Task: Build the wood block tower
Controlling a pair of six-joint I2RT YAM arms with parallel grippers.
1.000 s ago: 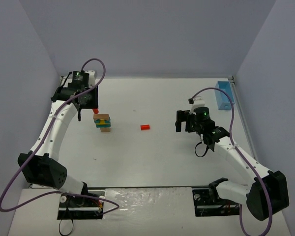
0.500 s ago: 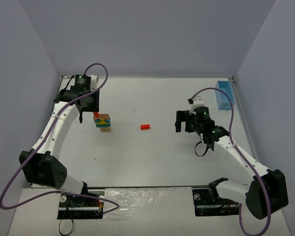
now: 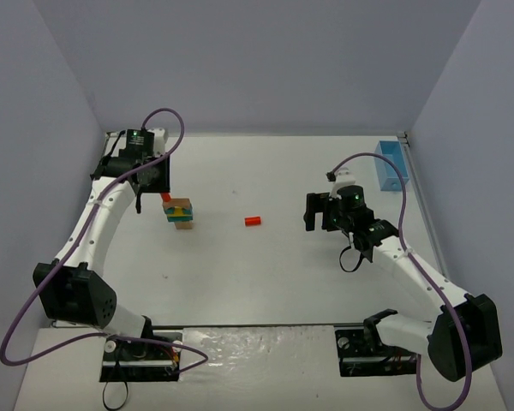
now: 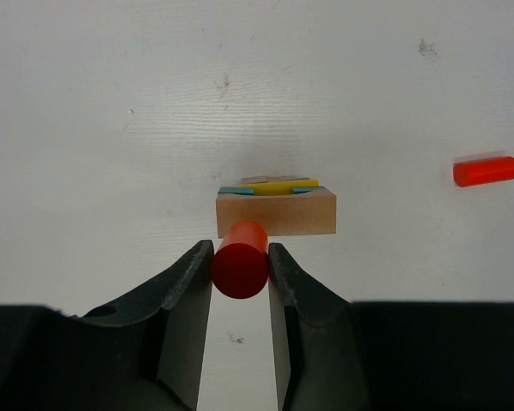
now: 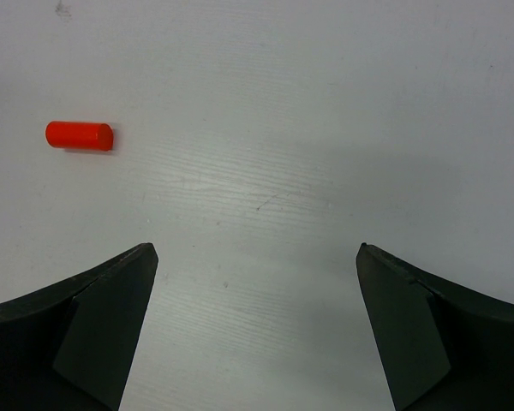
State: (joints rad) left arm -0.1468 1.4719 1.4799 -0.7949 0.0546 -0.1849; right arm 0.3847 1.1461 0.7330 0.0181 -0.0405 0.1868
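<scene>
Left jaws are clamped on a red cylinder (image 4: 240, 259). Just beyond them sits the wood block tower (image 4: 276, 212), a tan block with yellow and teal pieces. Farther right, a loose red cylinder (image 4: 486, 170) lies on the white surface (image 4: 111, 128). Right jaws stand wide apart, empty, with a light-blue bin (image 3: 391, 164) beyond them to the right.

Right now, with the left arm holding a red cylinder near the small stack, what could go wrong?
1. The left fingers grip the red cylinder close to the block stack; a slightly off approach could knock its yellow and teal pieces askew.
2. The stack's top is small, so the round cylinder may roll off on release.
3. The second red cylinder lies on its side; the open right fingers could set it rolling.
</scene>
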